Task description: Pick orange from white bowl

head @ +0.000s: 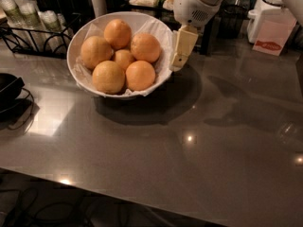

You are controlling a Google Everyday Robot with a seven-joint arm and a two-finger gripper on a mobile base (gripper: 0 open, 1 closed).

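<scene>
The white bowl (pixel 163 37), lined with crinkled white paper, stands on the grey counter at the upper left of centre. It holds several oranges: larger ones such as the right one (pixel 146 47) and the front right one (pixel 140 74), and a smaller orange (pixel 123 58) in the middle. My gripper (pixel 177 64) hangs from the white arm (pixel 194 6) at the top. It sits just outside the bowl's right rim, level with it, holding nothing that I can see.
A black wire rack (pixel 28 41) with cups stands behind the bowl at left. A black object (pixel 7 86) lies at the left edge. A white appliance with a pink card (pixel 272 37) stands at the back right. Dark containers line the back.
</scene>
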